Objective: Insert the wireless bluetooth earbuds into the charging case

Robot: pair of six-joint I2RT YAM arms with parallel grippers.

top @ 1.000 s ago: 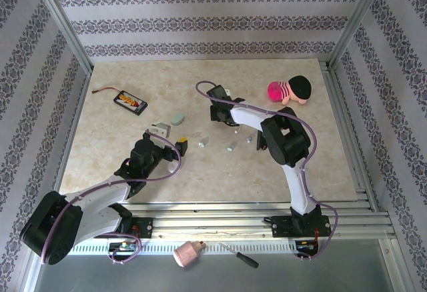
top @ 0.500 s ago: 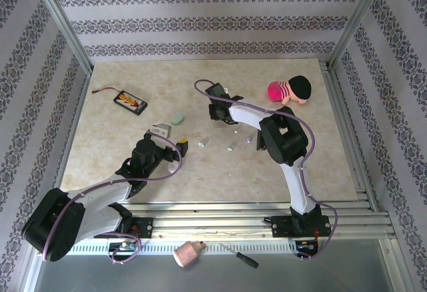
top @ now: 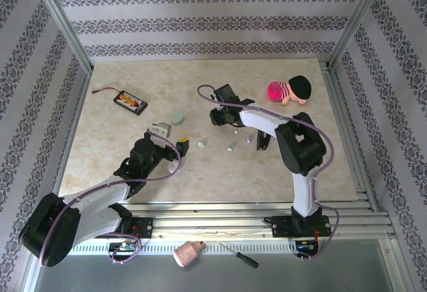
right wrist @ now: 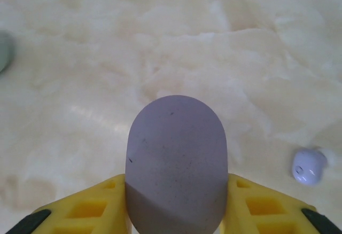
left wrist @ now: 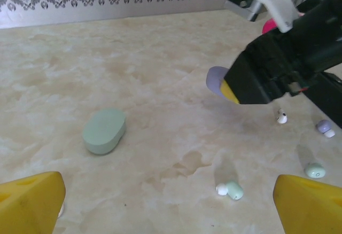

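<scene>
My right gripper [right wrist: 176, 194] is shut on a lilac pebble-shaped charging case [right wrist: 176, 159], its yellow fingers pressing both sides. In the left wrist view that case [left wrist: 216, 80] hangs just above the table. A closed mint charging case [left wrist: 104, 131] lies to the left. Loose earbuds lie on the table: two mint ones [left wrist: 231, 189] [left wrist: 315, 170], a lilac one [left wrist: 324, 126] and a whitish one [left wrist: 281, 118]. The lilac earbud [right wrist: 309, 165] lies right of the held case. My left gripper [left wrist: 171, 212] is open, well above the table, with nothing between its fingers.
A black and orange pack [top: 129, 101] lies at the back left, and a pink doll with a black cap [top: 290, 90] at the back right. A small white object [top: 161, 129] sits by my left gripper [top: 179, 147]. A screwdriver [top: 239, 256] lies below the near rail.
The right jaws have closed onto the lilac case. The right arm's elbow has swung to the right and the gripper has turned slightly. The left arm is still.
</scene>
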